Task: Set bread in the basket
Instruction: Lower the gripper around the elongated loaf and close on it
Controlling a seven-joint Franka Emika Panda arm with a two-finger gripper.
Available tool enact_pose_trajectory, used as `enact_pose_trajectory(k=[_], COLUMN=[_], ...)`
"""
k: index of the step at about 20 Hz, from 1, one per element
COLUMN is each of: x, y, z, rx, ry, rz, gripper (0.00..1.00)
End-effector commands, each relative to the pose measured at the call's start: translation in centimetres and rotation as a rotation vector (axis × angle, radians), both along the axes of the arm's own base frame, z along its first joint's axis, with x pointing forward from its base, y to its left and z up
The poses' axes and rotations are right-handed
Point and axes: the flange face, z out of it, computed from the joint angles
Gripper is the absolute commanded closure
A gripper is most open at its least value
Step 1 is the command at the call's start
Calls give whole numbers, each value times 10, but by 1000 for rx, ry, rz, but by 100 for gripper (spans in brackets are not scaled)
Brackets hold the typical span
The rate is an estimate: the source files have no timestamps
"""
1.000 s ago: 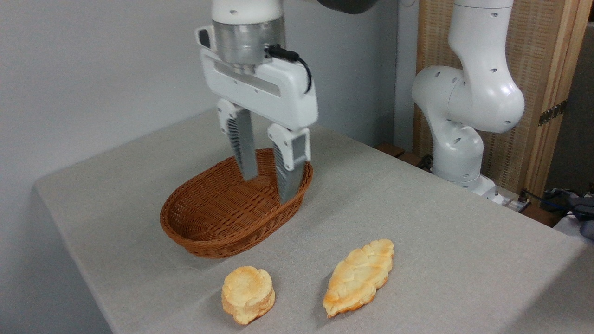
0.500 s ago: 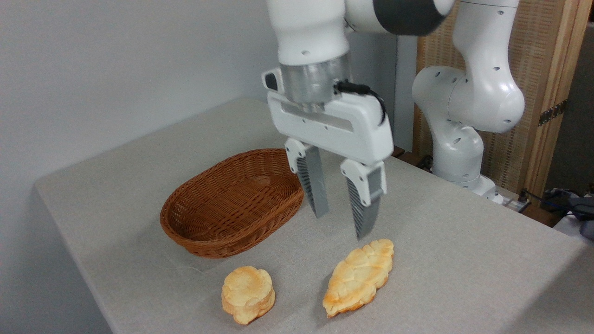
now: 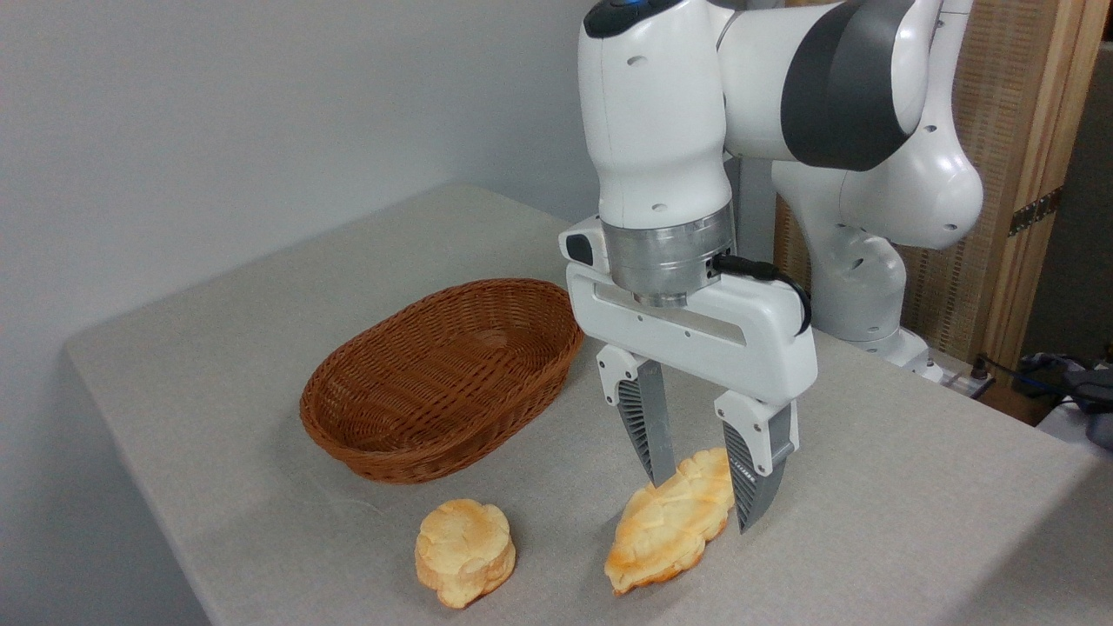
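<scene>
- Nearest, the round bun (image 3: 464, 552) sits at the table's (image 3: 869, 522) front edge, at about nine o'clock from the bread and just beside it; it plays no part in this task and nothing touches it.
- Next back, the bread (image 3: 663, 529) lies flat on the table, its long axis running from about seven o'clock, the near pointed end, to one o'clock, the far end.
- Over that far half hangs the gripper (image 3: 703, 502), jaws apart and pointing down, one finger at the bread's ten-o'clock flank and the other at its four-o'clock flank.
- So the fingers stand across the short width, which I judge to be the relation the coming squeeze turns on; whether the tips already touch the crust or the table I cannot tell.
- A grip here would sit toward one o'clock of the bread's middle, so the near end may droop when lifted.
- Farther off, the basket (image 3: 383, 439) lies at about ten o'clock from the bread, near but apart, and holds nothing.
- Against half a second ago, the gripper has come forward and down: then it hung above the table between basket and bread, its tips clear of the pastry; now they are at its flanks. Bread, bun and basket have not shifted.
</scene>
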Motion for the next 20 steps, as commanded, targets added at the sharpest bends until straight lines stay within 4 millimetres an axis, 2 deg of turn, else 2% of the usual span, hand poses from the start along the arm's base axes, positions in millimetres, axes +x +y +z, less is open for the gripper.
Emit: enact_pose_trajectory(k=[1,4,7,11,14,17,20], x=[-3,0,-2,-1,-1,3,5], y=[-22,-37,-40,-42,-35,-47,-48], z=[-10,-15,-24,-25,-30,-44,-46], rx=[-8,-9,-20,-39,-37,-29,-29], ry=[3,7,23,20,27,54,39], rz=[32,54,55,55,62,32,29], gripper=[0,0,0,0,0,0,0])
